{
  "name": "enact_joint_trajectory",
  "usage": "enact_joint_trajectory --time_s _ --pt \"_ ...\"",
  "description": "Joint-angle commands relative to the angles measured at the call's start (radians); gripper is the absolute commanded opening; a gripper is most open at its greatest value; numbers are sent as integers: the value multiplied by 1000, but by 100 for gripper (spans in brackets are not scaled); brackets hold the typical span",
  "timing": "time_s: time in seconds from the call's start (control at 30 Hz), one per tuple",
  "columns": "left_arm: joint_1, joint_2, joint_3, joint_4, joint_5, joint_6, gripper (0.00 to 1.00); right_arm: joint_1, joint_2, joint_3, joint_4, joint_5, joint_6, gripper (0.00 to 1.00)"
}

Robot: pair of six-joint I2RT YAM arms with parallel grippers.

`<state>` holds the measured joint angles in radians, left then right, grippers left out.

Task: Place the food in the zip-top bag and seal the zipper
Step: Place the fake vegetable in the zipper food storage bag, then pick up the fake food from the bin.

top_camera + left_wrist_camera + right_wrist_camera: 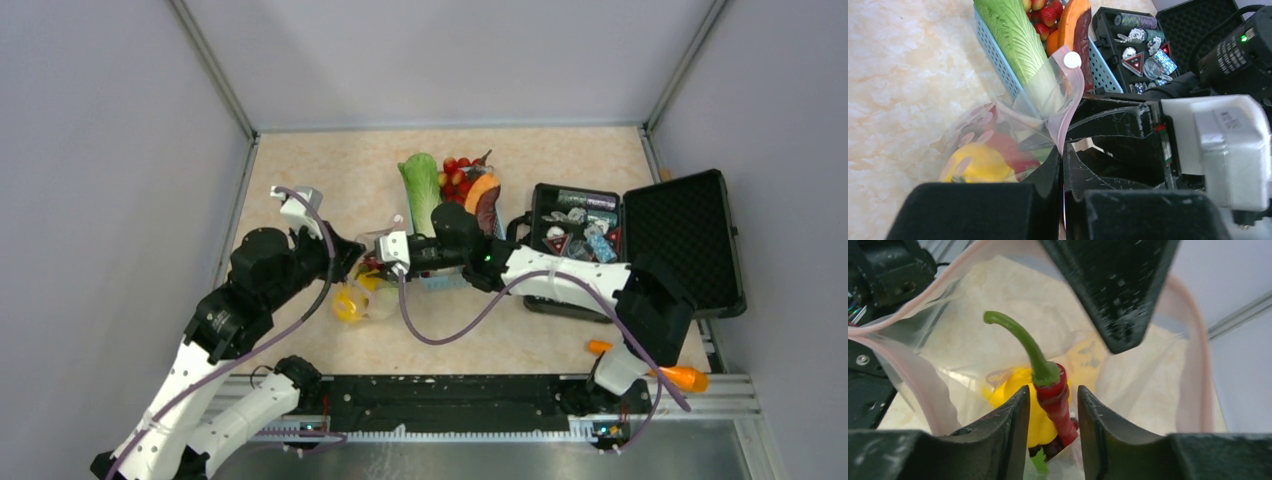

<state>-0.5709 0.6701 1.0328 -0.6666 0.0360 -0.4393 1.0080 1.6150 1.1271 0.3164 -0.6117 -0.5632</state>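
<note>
The zip-top bag sits on the tabletop left of centre, nearer the near edge than the far one, its mouth lifted and turned toward the blue basket just beside it. The left gripper is clamped tight on the bag's rim, with the zipper rising out of its closed fingers as a curved pink band. The right gripper reaches into the open mouth, its jaws parted. The red chili hangs stem-up between them (a sliver of yellow shows on either side of it, so it is not pinched). Below it in the bag lies a yellow fruit, beside something red. The basket stands mid-table toward the far edge and holds the green cabbage, the cherry tomatoes and an orange and dark piece. A black case lies open along the right edge, shiny packets in its tray. A long orange piece rests at the near right corner, partly hidden by the right arm.
</note>
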Motion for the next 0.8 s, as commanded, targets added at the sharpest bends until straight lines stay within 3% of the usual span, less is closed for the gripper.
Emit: enact_joint_trajectory --time_s 0.0,0.1,0.33,0.4,0.57,0.67,0.77 --pt "2 -10 44 52 -7 11 0 13 -87 -21 -130 28 -24 45" --pt "2 -8 43 48 -26 17 0 12 -183 -44 -117 -3 35 56" --pt "0 14 30 47 -70 21 0 11 -402 -157 51 16 138 62" --pt "1 16 25 55 -65 19 0 12 -442 -189 75 116 173 62" --pt "2 12 14 65 -79 17 0 -21 -492 -271 140 592 391 63" --pt "1 27 4 69 -55 14 0 -104 -469 -281 66 780 710 63" --pt "1 25 -13 81 -49 3 0 -191 -419 -304 -12 813 935 63"
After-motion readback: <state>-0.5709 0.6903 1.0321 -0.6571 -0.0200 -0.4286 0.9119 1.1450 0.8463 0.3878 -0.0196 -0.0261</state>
